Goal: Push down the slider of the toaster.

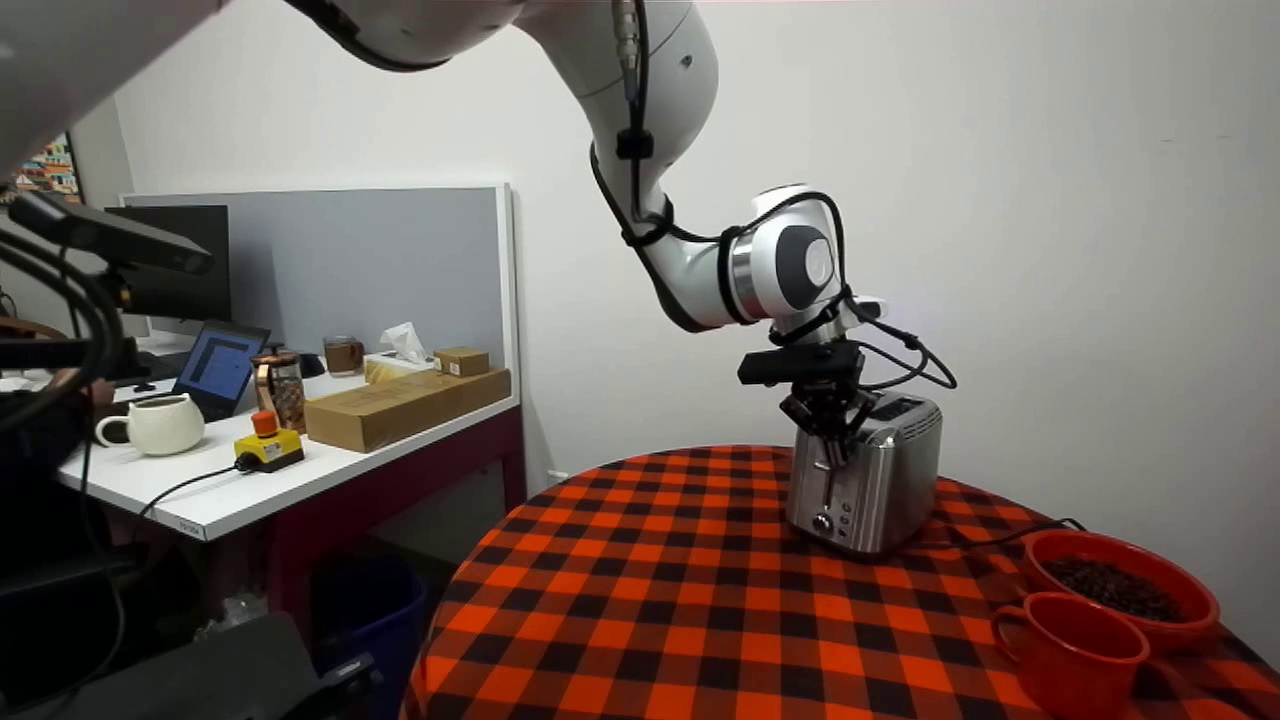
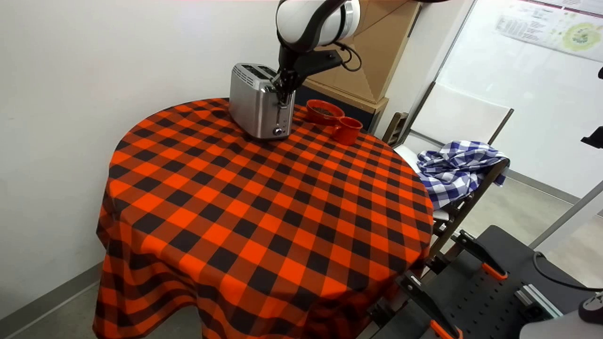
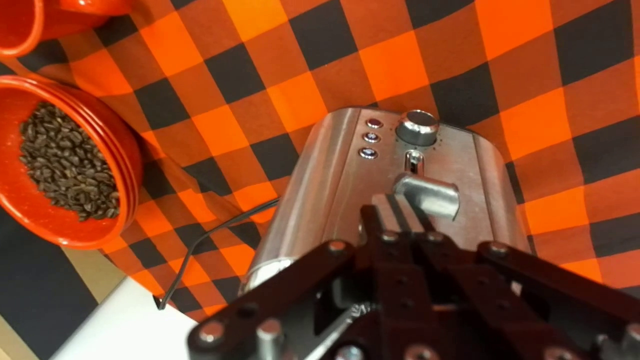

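The round bench (image 2: 268,226), draped in red and black check, carries the lot. Above it the white arm (image 1: 668,105) reaches across high up, then bends at the wrist (image 1: 790,262) so that its end points steeply down. Under that stands the toaster (image 2: 252,106), upright near the bench's edge, its control face (image 2: 271,115) turned to the wide stretch of cloth, I suppose so the arm can get at it. The red bowl (image 3: 120,140) and smaller red mug (image 2: 347,131) sit off to one side, probably so they won't be knocked. The jaws are drawn together with nothing between them, which to my eye makes a firm, blunt prod. Their fingertips (image 3: 387,212) hang right by the slider (image 3: 432,195), which I'd judge near the top of its travel; whether they touch it I can't tell.
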Motion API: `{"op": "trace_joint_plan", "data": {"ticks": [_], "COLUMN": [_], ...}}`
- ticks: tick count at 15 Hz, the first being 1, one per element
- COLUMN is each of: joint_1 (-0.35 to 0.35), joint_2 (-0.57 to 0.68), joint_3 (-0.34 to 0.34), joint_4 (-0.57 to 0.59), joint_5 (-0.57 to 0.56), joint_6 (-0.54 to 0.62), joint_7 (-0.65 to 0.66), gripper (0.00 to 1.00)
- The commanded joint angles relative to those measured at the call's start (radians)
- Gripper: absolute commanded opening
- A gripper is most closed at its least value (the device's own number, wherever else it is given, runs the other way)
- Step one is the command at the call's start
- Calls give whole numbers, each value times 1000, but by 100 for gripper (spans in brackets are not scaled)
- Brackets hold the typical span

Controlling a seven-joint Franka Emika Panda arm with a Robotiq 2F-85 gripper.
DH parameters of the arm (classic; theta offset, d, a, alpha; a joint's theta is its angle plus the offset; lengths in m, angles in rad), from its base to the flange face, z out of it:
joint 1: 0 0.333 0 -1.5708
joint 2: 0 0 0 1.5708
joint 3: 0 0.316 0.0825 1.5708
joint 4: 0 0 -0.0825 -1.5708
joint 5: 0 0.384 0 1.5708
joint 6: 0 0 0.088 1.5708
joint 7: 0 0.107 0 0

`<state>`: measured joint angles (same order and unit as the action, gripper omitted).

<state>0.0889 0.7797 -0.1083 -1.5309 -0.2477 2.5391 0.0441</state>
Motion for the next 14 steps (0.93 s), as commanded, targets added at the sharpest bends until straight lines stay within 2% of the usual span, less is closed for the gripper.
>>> {"op": "trace_joint_plan", "data": {"ticks": [1, 11, 14], "joint_1": [1, -1, 1], "joint_2": [55, 192, 189], "joint_3": [10, 11, 14], "joint_4": [52, 107, 107], "joint_5": [14, 14, 15], "joint_6": [17, -4, -15], "joint_7": [12, -3, -2], "gripper": [4, 4, 4]}}
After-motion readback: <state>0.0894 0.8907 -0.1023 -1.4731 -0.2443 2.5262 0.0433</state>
